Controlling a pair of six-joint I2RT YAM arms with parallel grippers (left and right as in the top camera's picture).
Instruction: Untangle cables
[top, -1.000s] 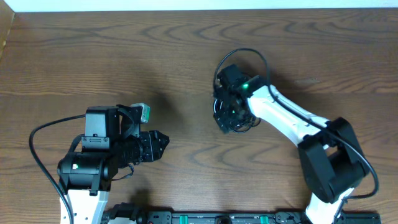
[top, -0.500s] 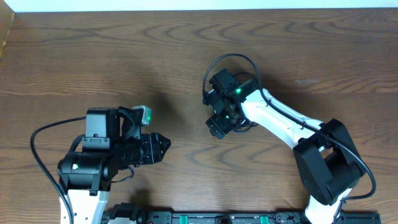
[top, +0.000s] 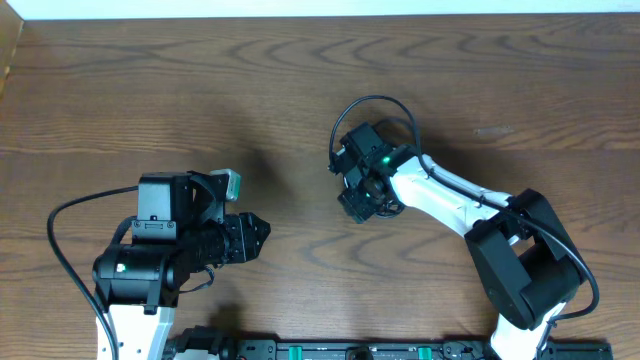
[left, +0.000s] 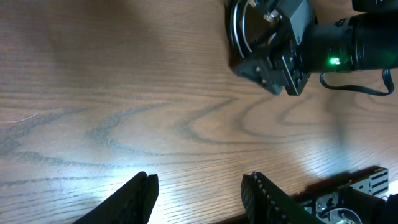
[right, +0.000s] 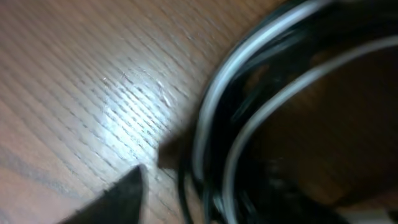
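Observation:
The cables (right: 214, 118) fill the blurred right wrist view as a coiled bundle of black and white cords on the wooden table. My right gripper (top: 355, 198) hangs right over that bundle and hides most of it from overhead. One dark finger (right: 118, 199) shows just left of the cords with a small gap, while the other is lost in the dark. In the left wrist view the coil (left: 239, 25) sits under the right gripper (left: 273, 59). My left gripper (left: 200, 190) stands open over bare wood, far from the cables.
A thick black wire loop (top: 375, 103) of the right arm arches behind its wrist. The arm bases and a black rail (top: 350, 350) line the table's near edge. A pale wall strip (top: 300, 8) borders the far edge.
My right gripper has shifted a little left over the cable bundle and its jaws have narrowed. The left arm has not moved.

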